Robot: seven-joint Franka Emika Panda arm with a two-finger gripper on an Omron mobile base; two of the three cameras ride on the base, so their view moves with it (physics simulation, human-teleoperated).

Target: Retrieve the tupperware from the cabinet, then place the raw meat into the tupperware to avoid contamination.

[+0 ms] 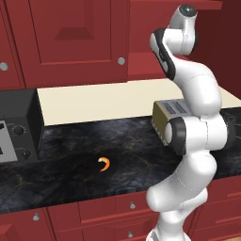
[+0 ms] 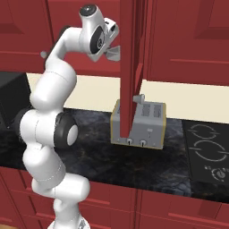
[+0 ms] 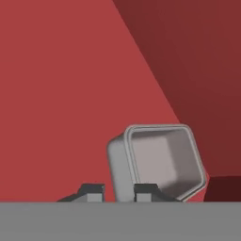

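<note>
The tupperware (image 3: 157, 160) is a small grey open-topped box held in my gripper at the red cabinet (image 2: 130, 67), whose door hangs open edge-on in the right base view. In the hand view it looks tilted and is in my gripper's grasp. The two dark fingertips (image 3: 92, 190) stand slightly apart with the tupperware's side held between them. From the right base view, my gripper (image 2: 114, 52) is raised to the cabinet opening, beside the door's edge. The raw meat (image 1: 104, 164), a tiny orange crescent, lies on the dark counter well below and left of the arm.
A silver toaster (image 2: 138, 123) stands on the counter under the open door. A black appliance (image 1: 16, 127) sits at the counter's left end. A cooktop (image 2: 208, 152) lies to the right. Red drawers (image 1: 108, 209) run below the counter edge.
</note>
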